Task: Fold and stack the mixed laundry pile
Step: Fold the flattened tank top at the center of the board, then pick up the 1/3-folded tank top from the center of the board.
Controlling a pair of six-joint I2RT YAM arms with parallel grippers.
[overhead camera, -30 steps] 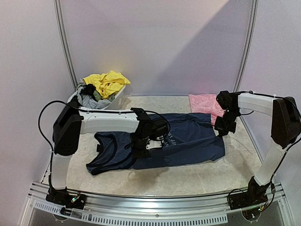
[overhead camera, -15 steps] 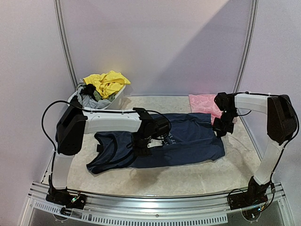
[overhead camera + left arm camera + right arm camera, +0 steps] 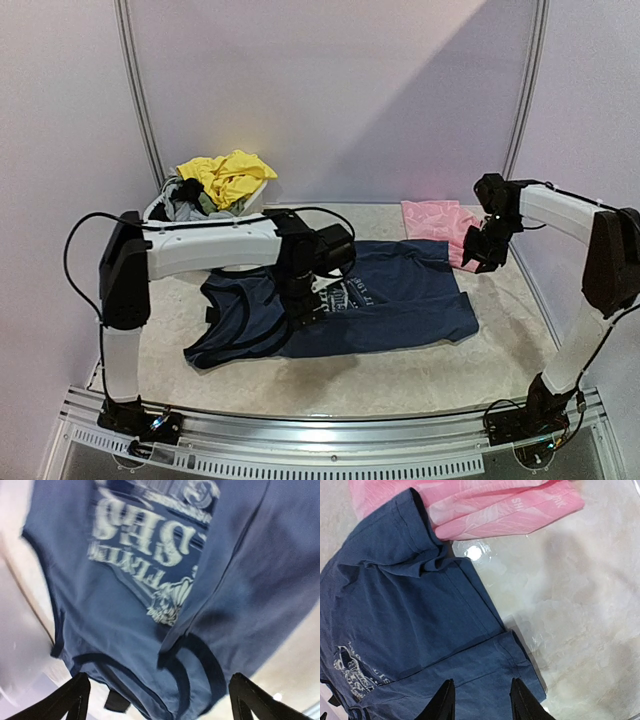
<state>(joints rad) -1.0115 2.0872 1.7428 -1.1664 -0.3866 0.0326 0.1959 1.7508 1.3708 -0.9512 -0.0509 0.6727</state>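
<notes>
With the navy tank top (image 3: 400,305) spread across mid-bench (image 3: 420,375) and both the left tool (image 3: 159,680) and right tool (image 3: 482,682) hovering above it open and empty, you should pinch matched edge points and fold evenly.

Through the top camera I see the whole counter (image 3: 400,385) from above and behind its near edge. The left wrist camera hangs close over the navy tank top (image 3: 115,625). The right wrist camera looks from higher at the pink piece (image 3: 485,505) by the far right corner; both wrist views share the white lettering (image 3: 352,677).
</notes>
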